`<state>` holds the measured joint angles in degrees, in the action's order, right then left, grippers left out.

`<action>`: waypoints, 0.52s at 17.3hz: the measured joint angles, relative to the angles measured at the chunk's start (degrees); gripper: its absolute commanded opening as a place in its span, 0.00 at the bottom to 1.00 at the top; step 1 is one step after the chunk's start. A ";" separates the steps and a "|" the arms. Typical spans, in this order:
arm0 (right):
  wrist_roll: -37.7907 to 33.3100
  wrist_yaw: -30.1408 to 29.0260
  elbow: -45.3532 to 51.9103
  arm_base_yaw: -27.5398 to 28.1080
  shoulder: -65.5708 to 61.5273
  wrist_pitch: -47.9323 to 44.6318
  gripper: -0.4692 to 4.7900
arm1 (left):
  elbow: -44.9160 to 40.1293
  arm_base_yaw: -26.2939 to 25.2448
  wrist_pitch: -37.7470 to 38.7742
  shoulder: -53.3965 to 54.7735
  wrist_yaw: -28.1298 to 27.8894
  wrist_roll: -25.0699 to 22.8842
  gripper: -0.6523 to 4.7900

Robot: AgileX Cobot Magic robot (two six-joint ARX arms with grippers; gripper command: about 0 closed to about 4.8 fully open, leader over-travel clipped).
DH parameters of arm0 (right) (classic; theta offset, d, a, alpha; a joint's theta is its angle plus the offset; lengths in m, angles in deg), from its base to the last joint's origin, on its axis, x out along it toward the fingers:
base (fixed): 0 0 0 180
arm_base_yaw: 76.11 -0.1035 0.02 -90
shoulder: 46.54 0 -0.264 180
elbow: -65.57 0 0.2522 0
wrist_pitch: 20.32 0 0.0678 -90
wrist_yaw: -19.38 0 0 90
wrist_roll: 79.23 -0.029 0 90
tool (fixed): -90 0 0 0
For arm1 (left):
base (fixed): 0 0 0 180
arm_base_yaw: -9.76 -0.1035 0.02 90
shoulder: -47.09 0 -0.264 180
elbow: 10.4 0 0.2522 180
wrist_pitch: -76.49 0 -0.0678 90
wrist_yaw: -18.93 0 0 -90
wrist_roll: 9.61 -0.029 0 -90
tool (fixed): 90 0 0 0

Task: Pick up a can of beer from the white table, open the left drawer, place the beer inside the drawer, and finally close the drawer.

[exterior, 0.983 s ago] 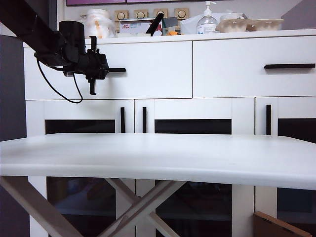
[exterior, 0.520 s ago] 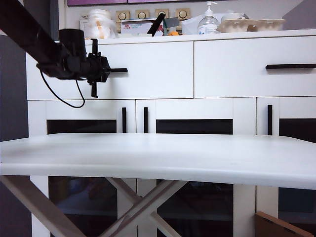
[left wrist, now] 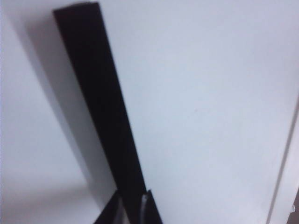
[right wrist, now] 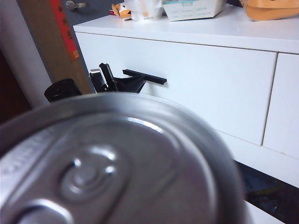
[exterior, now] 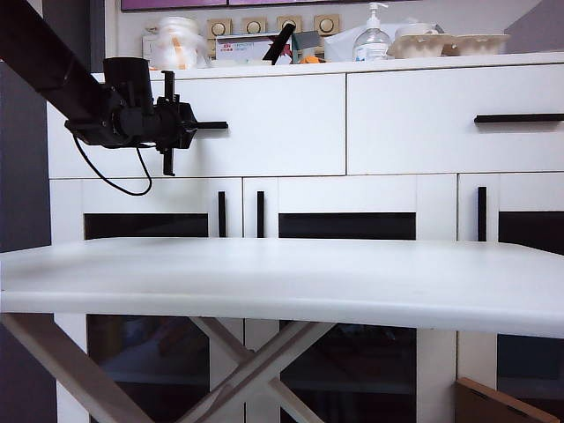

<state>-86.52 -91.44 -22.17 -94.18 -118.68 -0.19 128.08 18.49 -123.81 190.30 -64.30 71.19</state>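
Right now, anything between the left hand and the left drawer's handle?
Nothing. In the left wrist view the left hand is shut on the black handle of the left drawer; the exterior view agrees.

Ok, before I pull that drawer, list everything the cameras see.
Can of beer: one, silver top, filling the right wrist view.
Left drawer: one, white, closed, black bar handle.
Right drawer: one, white, closed.
White table: one, in front.
Pump bottle: one, clear, on the cabinet top among clutter.
Left gripper: black, shut on the handle.
Right gripper: not visible itself; apparently holding the can.
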 measured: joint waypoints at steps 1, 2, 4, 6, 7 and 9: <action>0.00 0.00 0.00 0.00 0.00 0.02 0.08 | -0.20 0.02 -2.38 0.74 0.13 -0.17 0.11; 0.00 0.00 0.00 0.00 0.02 -0.02 0.08 | -0.96 0.02 -6.40 1.92 0.74 -0.46 0.11; 0.00 0.02 0.00 0.00 0.02 0.00 0.08 | -1.05 -0.13 -9.22 2.21 3.45 -0.63 0.11; 0.00 0.02 0.00 0.00 0.00 0.00 0.08 | -0.63 0.15 -13.25 0.72 5.66 -0.70 0.12; 0.00 0.02 0.00 0.00 0.02 -0.02 0.08 | -0.48 0.24 -13.81 0.55 5.95 -0.83 0.32; 0.00 0.13 0.00 0.00 0.00 0.00 0.08 | -0.33 0.24 -12.94 0.72 6.99 -0.74 1.00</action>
<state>-86.52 -91.30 -22.17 -94.18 -118.68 -0.19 127.76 18.73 -136.75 191.03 -57.31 70.44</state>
